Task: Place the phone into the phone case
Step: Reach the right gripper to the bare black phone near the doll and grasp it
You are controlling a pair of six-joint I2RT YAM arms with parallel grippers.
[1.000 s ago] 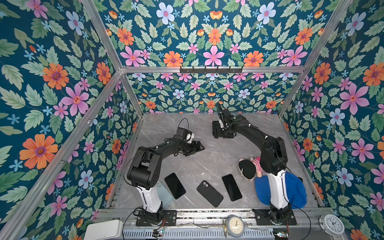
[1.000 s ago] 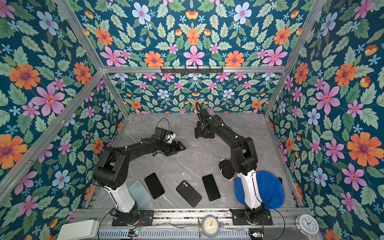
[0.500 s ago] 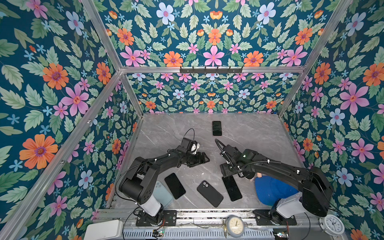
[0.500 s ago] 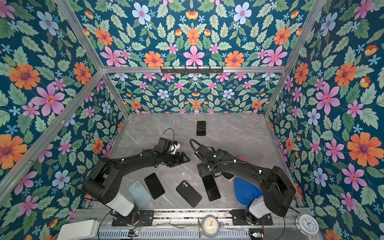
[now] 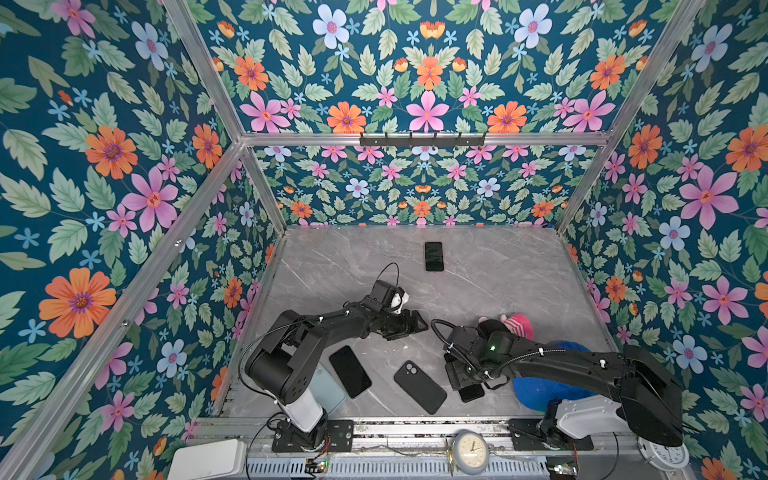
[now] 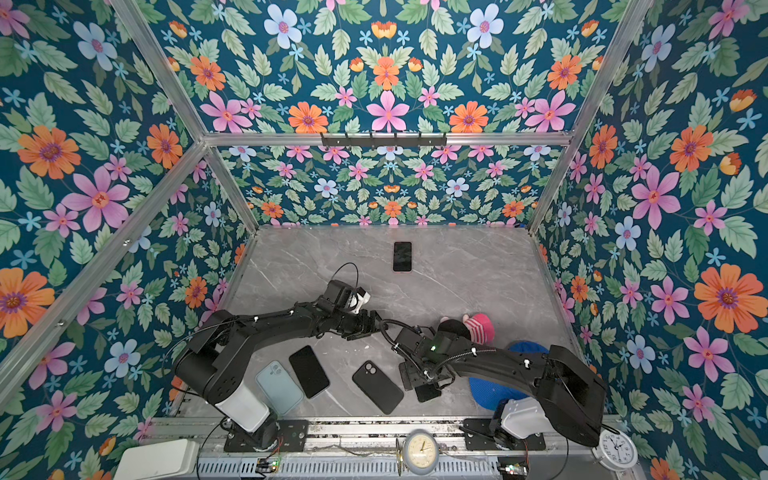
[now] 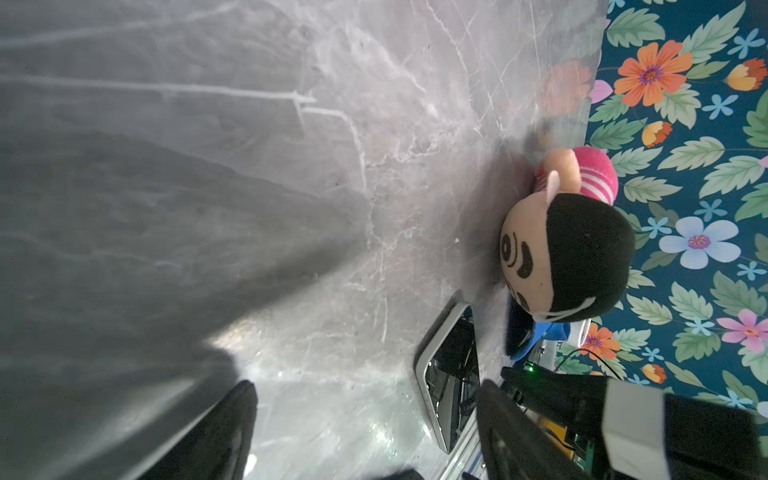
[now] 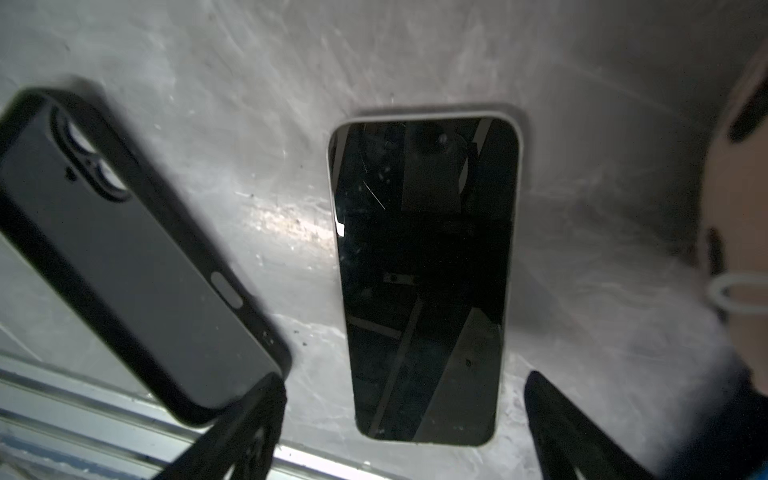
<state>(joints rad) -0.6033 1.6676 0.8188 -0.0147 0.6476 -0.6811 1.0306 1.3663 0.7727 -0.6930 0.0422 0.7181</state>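
The black phone case (image 5: 419, 386) (image 6: 377, 387) lies near the table's front with its camera cutout up, also in the right wrist view (image 8: 124, 249). Right beside it a white-rimmed phone (image 8: 424, 282) lies screen up. In both top views only its near end (image 5: 471, 392) (image 6: 428, 392) shows under my right gripper (image 5: 461, 374) (image 8: 401, 386). That gripper hovers open above the phone, one finger on each long side, not touching. My left gripper (image 5: 417, 324) (image 7: 365, 390) stands open and empty over bare table, just behind the case.
A plush doll (image 5: 505, 326) (image 7: 573, 257) and a blue cloth (image 5: 540, 386) lie under the right arm. A second phone (image 5: 434, 256) lies at the back. A black phone (image 5: 350, 371) and a light blue case (image 5: 330, 390) lie front left.
My right arm swung from the back of the table, leaving a phone there, to the front over the white-rimmed phone, and its jaws widened. The left gripper drifted forward and right.
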